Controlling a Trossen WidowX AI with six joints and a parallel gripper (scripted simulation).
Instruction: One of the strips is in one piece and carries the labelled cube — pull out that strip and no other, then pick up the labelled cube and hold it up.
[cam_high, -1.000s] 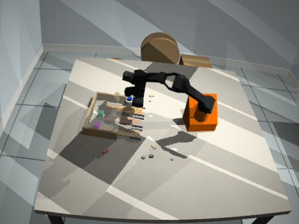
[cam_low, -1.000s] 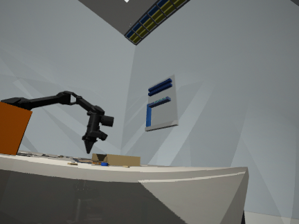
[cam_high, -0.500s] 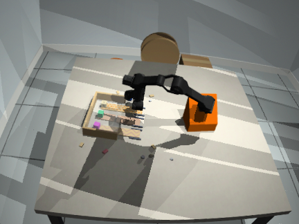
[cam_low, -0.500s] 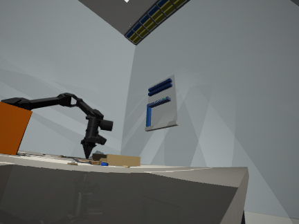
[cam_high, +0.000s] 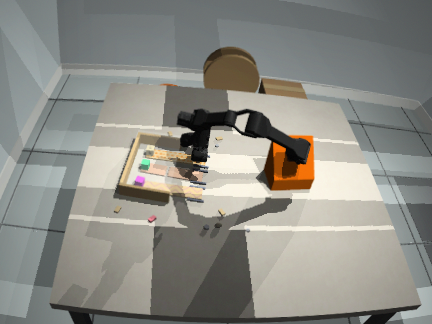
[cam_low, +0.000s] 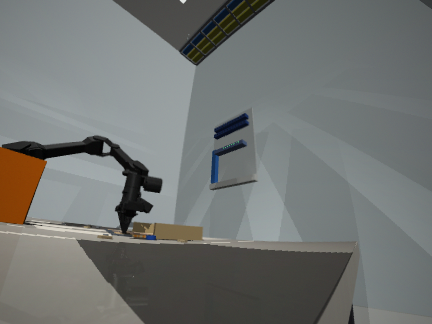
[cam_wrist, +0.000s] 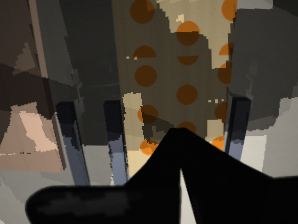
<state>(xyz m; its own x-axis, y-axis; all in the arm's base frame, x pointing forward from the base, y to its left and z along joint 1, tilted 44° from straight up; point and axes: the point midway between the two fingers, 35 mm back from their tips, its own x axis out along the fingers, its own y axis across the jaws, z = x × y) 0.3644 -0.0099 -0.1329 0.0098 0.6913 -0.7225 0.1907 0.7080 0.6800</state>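
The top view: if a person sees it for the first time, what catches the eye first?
Probably the bright orange base block on the right of the table, with the black arm reaching left from it. The shut gripper points down at the open side of a shallow wooden tray, over the orange-dotted strip seen in the wrist view. A green cube and a magenta cube stand inside the tray.
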